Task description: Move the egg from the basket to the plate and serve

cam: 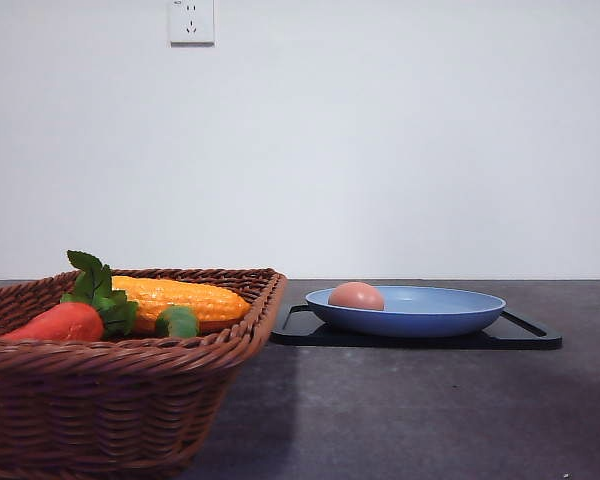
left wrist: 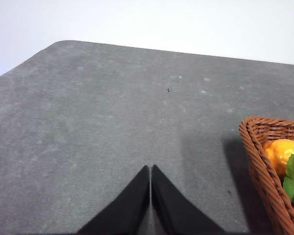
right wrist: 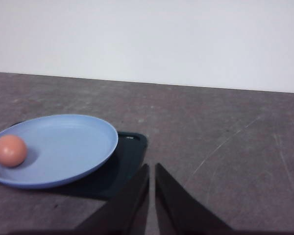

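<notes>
Egg (right wrist: 10, 150) lies in plate (right wrist: 68, 142), well apart from right hand (right wrist: 152, 169); both hands look clenched, empty. Left hand (left wrist: 150, 170) beside basket (left wrist: 264, 171).

A pinkish-brown egg (cam: 356, 295) was seen on a matte light blue plate (cam: 450, 312), set on a black tray (cam: 525, 338). The basket (cam: 100, 400) was woven in brown wicker, with a red-orange carrot (cam: 60, 322), green leaves (cam: 98, 290) and yellow-orange corn (cam: 180, 298). The worktop (cam: 430, 420) was mottled dark grey

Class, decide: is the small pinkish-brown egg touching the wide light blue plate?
Touching. In the right wrist view the egg rests directly on the plate near its rim, with no gap; the front view agrees.
</notes>
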You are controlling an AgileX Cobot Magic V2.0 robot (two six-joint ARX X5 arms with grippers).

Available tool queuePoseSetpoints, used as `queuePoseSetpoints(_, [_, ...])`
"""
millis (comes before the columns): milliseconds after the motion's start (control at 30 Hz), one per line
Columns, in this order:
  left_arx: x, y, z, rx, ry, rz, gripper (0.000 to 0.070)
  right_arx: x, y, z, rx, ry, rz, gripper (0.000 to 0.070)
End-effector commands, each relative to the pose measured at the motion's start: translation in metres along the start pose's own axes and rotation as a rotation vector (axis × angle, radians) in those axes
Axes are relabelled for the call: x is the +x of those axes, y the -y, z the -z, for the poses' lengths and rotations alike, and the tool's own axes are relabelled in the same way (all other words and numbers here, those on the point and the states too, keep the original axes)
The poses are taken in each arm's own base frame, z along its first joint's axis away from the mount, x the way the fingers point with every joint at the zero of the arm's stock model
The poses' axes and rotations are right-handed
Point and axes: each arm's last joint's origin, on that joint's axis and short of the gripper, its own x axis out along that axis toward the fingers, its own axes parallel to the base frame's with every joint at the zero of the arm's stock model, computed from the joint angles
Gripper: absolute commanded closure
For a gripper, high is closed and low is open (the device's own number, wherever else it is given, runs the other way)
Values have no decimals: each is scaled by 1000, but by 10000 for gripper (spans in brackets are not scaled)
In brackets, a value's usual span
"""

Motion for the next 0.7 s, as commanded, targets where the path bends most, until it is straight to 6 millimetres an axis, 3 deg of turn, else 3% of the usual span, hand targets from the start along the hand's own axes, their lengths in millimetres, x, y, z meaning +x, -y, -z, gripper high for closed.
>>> queuePoseSetpoints(0, [3,-1,9,-3,-29,-5,700,0,0,3,-6,-16,-4,700])
queuePoseSetpoints(200, [3,-1,9,-3,-29,-5,700,0,-2,14,10,-123,-61,700])
queuePoseSetpoints(667, [3,-1,9,-3,-29,-5,700,-1,-4,13,87,-121,-125,700])
